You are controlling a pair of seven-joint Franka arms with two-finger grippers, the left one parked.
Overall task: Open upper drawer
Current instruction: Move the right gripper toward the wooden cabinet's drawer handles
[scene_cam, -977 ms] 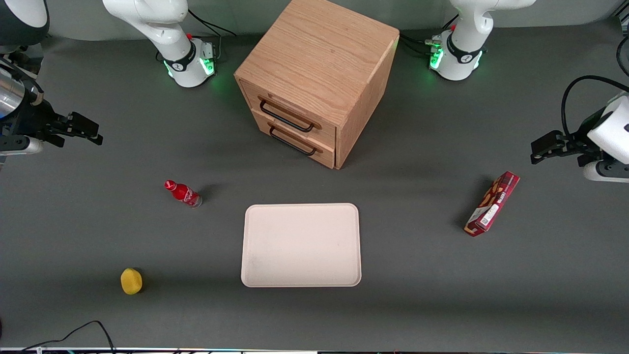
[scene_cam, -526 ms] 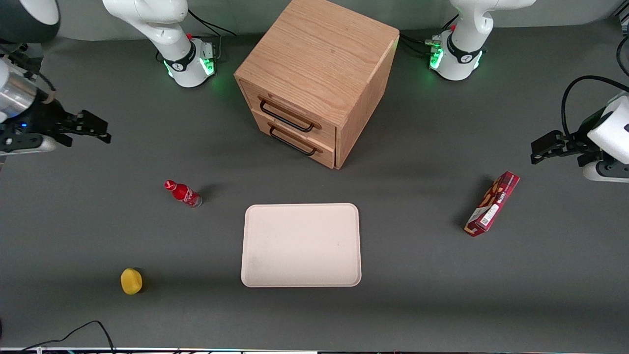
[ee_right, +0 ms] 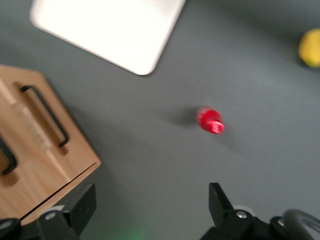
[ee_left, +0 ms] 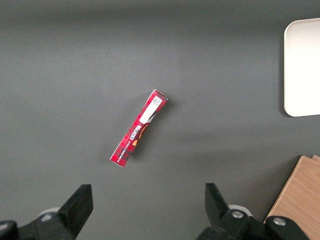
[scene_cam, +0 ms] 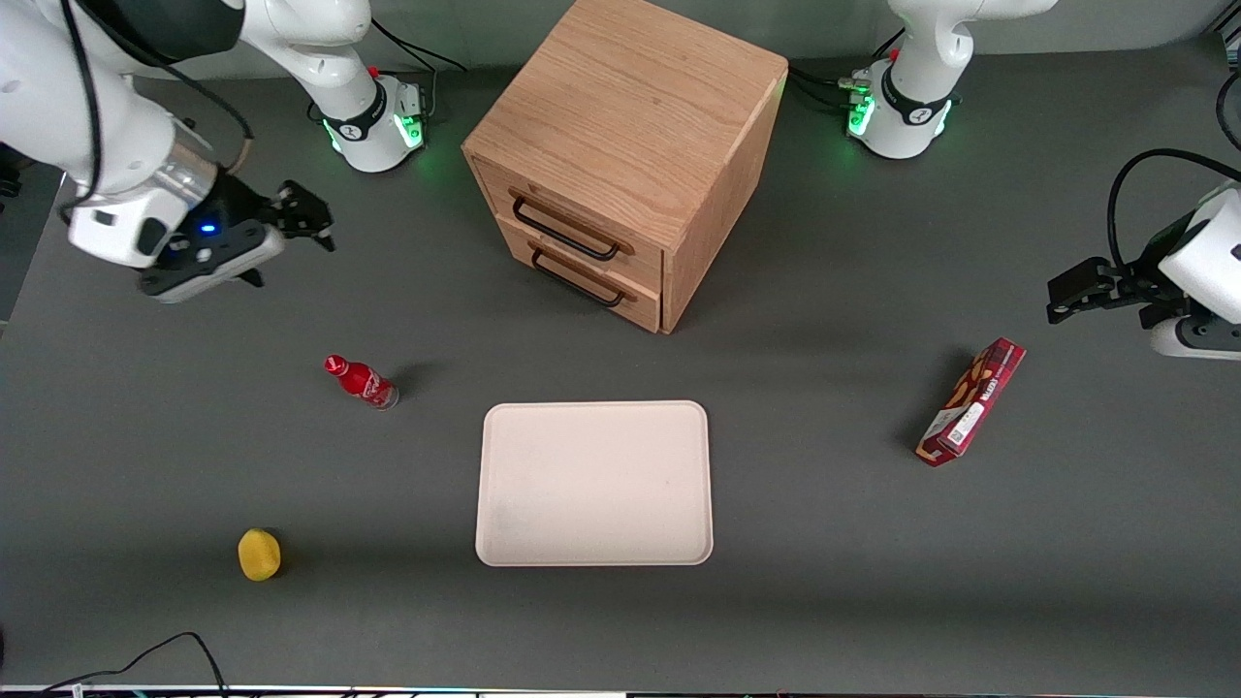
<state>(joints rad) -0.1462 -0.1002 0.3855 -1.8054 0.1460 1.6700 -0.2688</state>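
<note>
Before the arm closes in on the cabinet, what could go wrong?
The gripper, open, hangs above the table toward the working arm's end, apart from the cabinet. The upper drawer and the lower drawer have near-identical handles stacked close, so it might hook the wrong one. A low approach could tip the red bottle.

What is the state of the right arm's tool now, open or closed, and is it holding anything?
Right tool: open, holding nothing, above the table toward the working arm's end, apart from the upper drawer.
</note>
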